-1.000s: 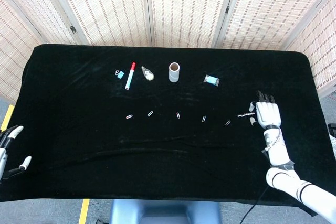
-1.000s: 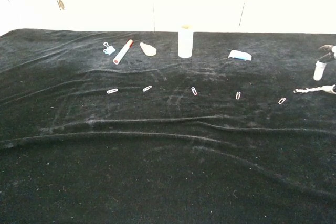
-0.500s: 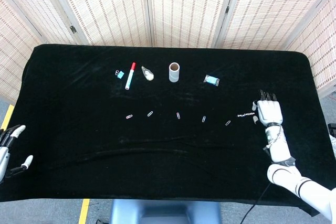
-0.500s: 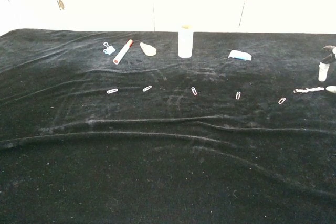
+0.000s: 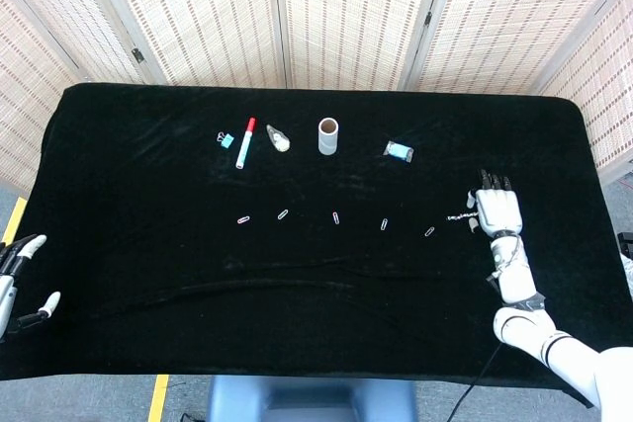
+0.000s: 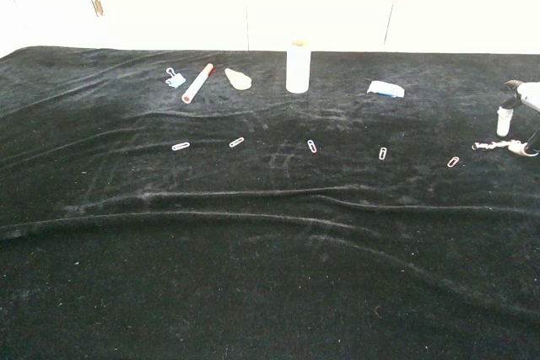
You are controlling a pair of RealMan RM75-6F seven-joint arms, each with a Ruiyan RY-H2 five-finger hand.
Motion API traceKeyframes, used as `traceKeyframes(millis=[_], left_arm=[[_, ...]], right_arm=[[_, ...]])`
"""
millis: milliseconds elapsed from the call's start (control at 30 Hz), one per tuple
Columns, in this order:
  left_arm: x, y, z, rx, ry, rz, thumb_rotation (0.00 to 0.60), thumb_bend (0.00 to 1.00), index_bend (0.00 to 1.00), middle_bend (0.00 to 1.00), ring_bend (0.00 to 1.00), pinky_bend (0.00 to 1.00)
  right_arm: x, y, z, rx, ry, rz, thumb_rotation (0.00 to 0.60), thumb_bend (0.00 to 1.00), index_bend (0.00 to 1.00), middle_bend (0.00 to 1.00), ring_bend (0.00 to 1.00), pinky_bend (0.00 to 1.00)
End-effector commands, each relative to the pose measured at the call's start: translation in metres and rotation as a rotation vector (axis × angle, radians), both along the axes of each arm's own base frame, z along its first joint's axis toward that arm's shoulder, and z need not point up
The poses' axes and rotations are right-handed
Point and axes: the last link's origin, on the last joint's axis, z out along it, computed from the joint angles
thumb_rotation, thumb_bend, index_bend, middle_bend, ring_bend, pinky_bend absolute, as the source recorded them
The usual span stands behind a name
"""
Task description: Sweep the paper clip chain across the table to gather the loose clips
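Right robot hand (image 5: 497,212), index finger and thumb bent down in an open pinch, touches the short silvery paper clip chain (image 5: 459,216); closing finger and thumb on the chain comes next.

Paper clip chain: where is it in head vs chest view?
Head view: the paper clip chain lies right of centre, at the fingers of the right hand.
Chest view: the chain lies near the right edge, just below the right hand.
Shared landmark: the rightmost loose clip sits just left of the chain in both views.
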Motion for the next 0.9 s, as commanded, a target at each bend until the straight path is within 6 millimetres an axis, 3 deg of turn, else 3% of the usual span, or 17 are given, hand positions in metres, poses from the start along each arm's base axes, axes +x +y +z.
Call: traceKeyframes(millis=[33, 433, 733, 900], left_arm=[[0.0, 0.0, 0.0, -0.001, 0.001, 0.0, 0.6, 0.38, 0.0, 0.11, 0.12, 0.07], [0.001, 0.0, 0.001, -0.003, -0.002, -0.026, 0.6, 0.4, 0.0, 0.11, 0.12, 0.07], [0.001, 0.001, 0.0, -0.009, -0.003, -0.042, 0.6, 0.56, 0.0, 0.11, 0.12, 0.07], [0.0, 0.002, 0.001, -0.008, -0.005, -0.04, 0.6, 0.59, 0.0, 0.11, 0.12, 0.07]], right_arm=[[-0.001, 0.001, -0.002, -0.004, 0.01, 0.008, 0.6, 0.37, 0.46, 0.03, 0.02, 0.0], [-0.003, -0.001, -0.008, 0.006, 0.052, 0.016, 0.6, 0.37, 0.49, 0.05, 0.02, 0.0], [-0.005, -0.003, -0.011, 0.035, 0.059, 0.0, 0.6, 0.37, 0.53, 0.06, 0.03, 0.0], [-0.006, -0.005, -0.013, 0.041, 0.064, -0.004, 0.6, 0.37, 0.55, 0.07, 0.03, 0.0]])
